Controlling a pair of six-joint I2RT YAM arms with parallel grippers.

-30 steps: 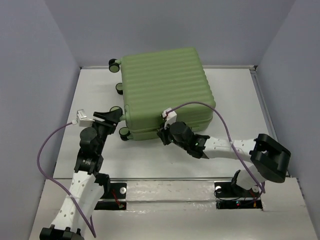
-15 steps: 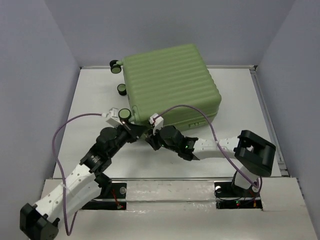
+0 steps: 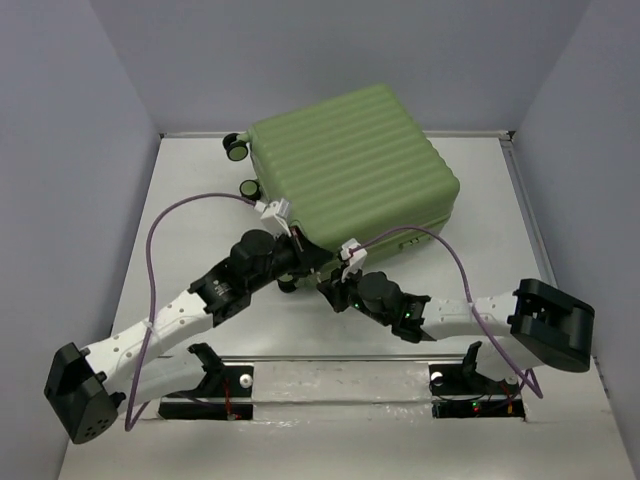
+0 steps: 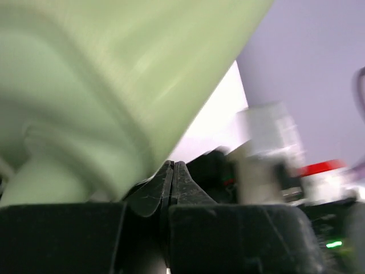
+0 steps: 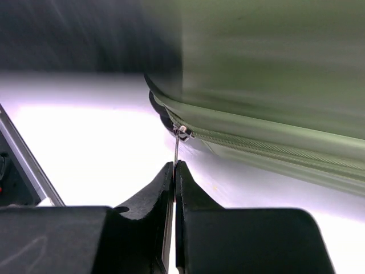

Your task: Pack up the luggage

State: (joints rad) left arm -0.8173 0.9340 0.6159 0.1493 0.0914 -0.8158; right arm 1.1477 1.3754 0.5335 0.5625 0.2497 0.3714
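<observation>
The large light-green ribbed hard-shell suitcase (image 3: 350, 165) lies closed and flat on the white table (image 3: 190, 200), turned askew, with black-and-green caster wheels (image 3: 237, 148) at its far-left end. At the suitcase's near edge, the right gripper (image 5: 174, 171) pinches the thin metal zipper pull (image 5: 177, 145), which hangs from the seam zipper (image 5: 256, 142). At the suitcase's near-left corner, the left gripper (image 4: 173, 174) is clenched, its 2 fingers pressed together with nothing visible between them, close beside the shell.
</observation>
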